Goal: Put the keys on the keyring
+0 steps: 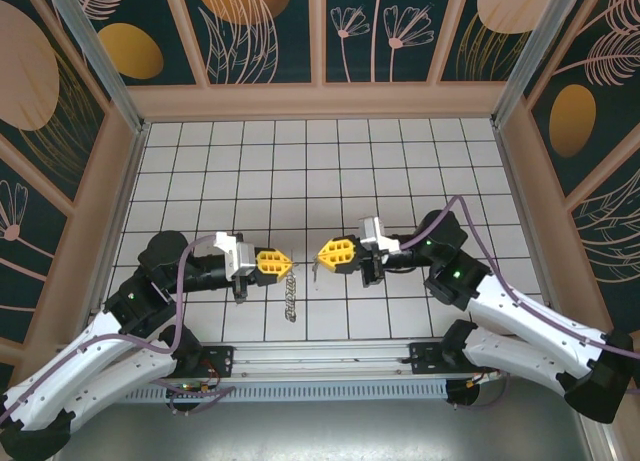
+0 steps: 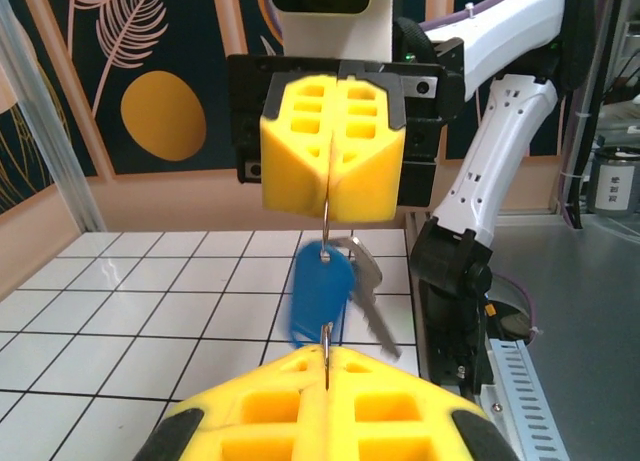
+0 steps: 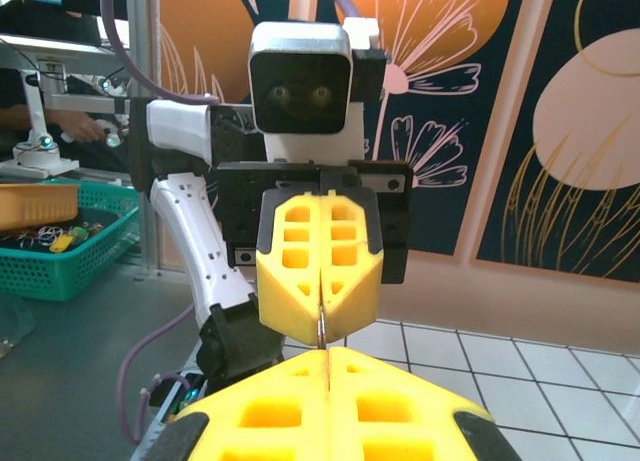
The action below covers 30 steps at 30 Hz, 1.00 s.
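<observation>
In the left wrist view two thin metal rings show edge-on, one in each pair of yellow fingers. My left gripper [image 2: 326,359] is shut on the near ring. My right gripper [image 2: 330,196] is shut on the far ring. From the far ring hang the keys: a blue plastic head [image 2: 320,293] and a silver blade [image 2: 370,296], both slightly blurred. From above, the left gripper [image 1: 281,262] and right gripper [image 1: 327,252] face each other tip to tip over the front tiles. The right wrist view has my right gripper [image 3: 327,355] and left gripper [image 3: 320,319] almost touching, with the rings [image 3: 320,333] between them.
A dark, beaded-looking shape [image 1: 290,299] lies just below the grippers in the top view; it is a metal chain hanging from my left gripper. Wooden walls [image 1: 320,99] fence the white tiled floor. A metal rail [image 1: 320,359] runs along the near edge. A teal basket [image 3: 60,256] stands off the table.
</observation>
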### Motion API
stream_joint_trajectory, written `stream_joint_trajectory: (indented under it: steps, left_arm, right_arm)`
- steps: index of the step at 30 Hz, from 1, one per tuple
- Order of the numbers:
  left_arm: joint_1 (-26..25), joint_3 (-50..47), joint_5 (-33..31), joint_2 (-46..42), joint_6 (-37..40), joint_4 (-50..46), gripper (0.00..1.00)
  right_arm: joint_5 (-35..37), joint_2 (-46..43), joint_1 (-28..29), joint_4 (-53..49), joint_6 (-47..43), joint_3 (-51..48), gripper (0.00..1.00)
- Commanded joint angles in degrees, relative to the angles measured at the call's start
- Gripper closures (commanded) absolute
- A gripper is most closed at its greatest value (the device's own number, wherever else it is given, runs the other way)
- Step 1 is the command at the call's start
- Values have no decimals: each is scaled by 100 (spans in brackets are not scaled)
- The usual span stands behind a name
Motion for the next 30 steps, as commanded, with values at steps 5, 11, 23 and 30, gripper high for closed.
stream_joint_trajectory:
  steps: [5,11,23,30]
  left_arm:
    - [-6,216,177,-54,103,55,100]
    - [-5,158,229,29,91,150,100]
    - [-6,115,313,88,94,242,100]
    - [-5,115,274,87,103,233,100]
  right_arm:
    - [-50,196,173,284,-99,112,100]
    - [-38,301,244,286,-103,145,100]
    - [53,505,294,307,-128,244,100]
    - [56,530,314,303,-112,280,100]
